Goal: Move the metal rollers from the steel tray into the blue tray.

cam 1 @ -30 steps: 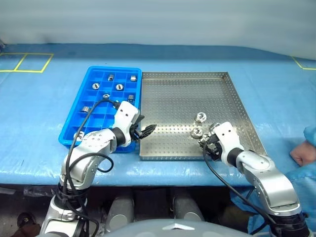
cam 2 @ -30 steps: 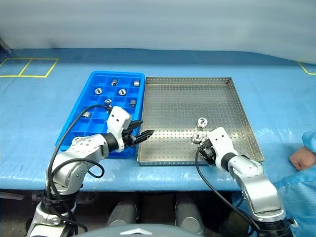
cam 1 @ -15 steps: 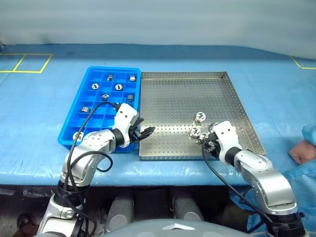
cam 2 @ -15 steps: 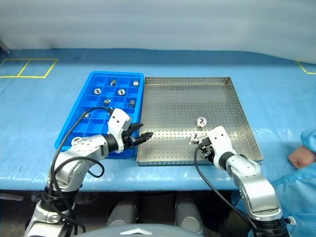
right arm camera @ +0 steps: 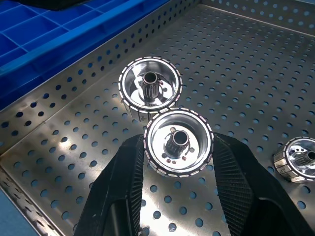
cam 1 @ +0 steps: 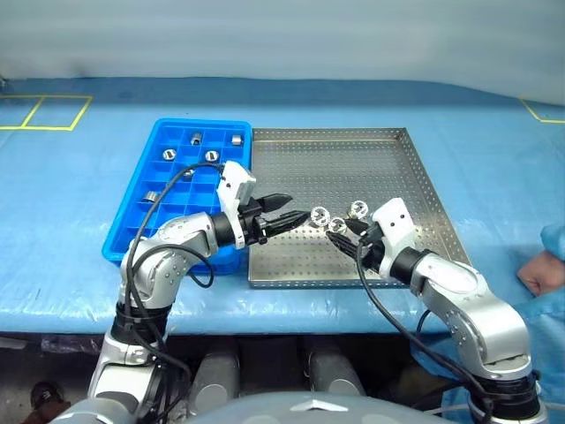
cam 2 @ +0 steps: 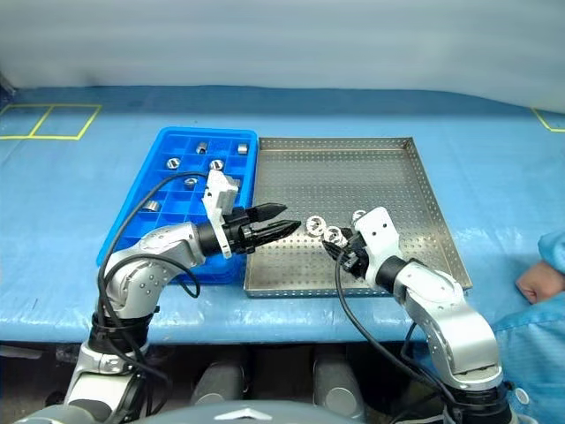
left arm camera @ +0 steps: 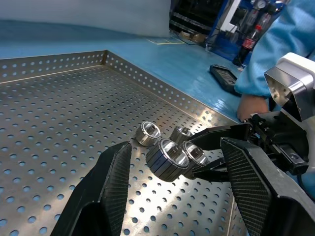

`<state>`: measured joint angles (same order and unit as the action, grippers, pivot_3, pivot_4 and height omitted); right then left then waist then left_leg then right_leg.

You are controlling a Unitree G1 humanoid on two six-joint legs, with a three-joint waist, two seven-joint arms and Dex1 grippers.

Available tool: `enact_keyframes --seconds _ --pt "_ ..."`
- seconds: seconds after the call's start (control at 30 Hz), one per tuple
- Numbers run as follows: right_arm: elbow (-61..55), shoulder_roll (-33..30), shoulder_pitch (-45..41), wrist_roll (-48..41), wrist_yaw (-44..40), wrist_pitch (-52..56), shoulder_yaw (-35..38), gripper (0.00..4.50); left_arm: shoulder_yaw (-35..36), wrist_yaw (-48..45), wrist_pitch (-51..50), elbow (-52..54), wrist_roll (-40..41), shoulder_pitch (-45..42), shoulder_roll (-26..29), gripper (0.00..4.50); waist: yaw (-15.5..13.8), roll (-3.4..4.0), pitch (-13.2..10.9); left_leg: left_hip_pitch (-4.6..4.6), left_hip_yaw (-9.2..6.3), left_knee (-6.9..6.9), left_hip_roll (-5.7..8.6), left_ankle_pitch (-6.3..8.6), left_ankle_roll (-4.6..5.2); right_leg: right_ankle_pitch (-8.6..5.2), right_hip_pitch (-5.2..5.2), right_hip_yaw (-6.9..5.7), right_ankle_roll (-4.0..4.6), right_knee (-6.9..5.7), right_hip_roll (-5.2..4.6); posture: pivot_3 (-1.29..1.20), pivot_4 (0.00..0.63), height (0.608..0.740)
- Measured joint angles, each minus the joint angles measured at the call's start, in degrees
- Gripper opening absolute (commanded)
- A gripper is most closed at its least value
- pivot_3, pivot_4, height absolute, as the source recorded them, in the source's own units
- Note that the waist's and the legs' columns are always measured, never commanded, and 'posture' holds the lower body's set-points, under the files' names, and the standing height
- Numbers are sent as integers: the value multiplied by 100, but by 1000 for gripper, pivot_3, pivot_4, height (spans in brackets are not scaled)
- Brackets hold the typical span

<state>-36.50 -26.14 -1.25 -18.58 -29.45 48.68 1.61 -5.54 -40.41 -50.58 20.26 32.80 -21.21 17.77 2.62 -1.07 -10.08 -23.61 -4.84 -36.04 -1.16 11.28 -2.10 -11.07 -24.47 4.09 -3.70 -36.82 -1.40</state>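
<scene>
The steel tray serves as the landmark; it lies on the blue-covered desk, and the blue tray sits touching its left rim.

Over the near part of the steel tray the right pincer is clenched on one of the metal rollers, the held roller. Its fingers press on the roller's ribbed round sides, and the roller's short axis runs along the line of the pincer, so its hollow open face looks back toward the wrist and its far end points leftward, toward the blue tray. A second roller appears just beyond the held one in the same pose, open face the same way; whether the two touch, or whether the second is resting on the tray, I cannot tell.

The left pincer reaches in over the steel tray's left rim, pointing rightward at these two rollers, its fingers released and spread wide with the pair lying just beyond the tips, touching neither side as far as can be seen.

A third roller lies on the steel tray's perforated floor just behind the right pincer, axis roughly upright.

Several more rollers sit in separate compartments in the far half of the blue tray. At the desk's right edge, well right of the steel tray, is a person's hand.
</scene>
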Motion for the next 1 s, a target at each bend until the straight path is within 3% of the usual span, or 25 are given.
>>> enact_keyframes --seconds 0.23,1.0 --pt "-2 8 30 -9 107 -193 -4 1697 -194 -211 371 69 -78 179 225 3142 46 0 0 2 1 -5 0 0 0 0 1 1 0 -3 0 -24 150 740" --pt "-296 -90 64 -336 -10 -474 -305 1697 -515 116 782 -342 -491 116 -9 3142 98 0 0 2 1 -4 0 0 0 0 0 2 0 -2 0 -33 150 740"
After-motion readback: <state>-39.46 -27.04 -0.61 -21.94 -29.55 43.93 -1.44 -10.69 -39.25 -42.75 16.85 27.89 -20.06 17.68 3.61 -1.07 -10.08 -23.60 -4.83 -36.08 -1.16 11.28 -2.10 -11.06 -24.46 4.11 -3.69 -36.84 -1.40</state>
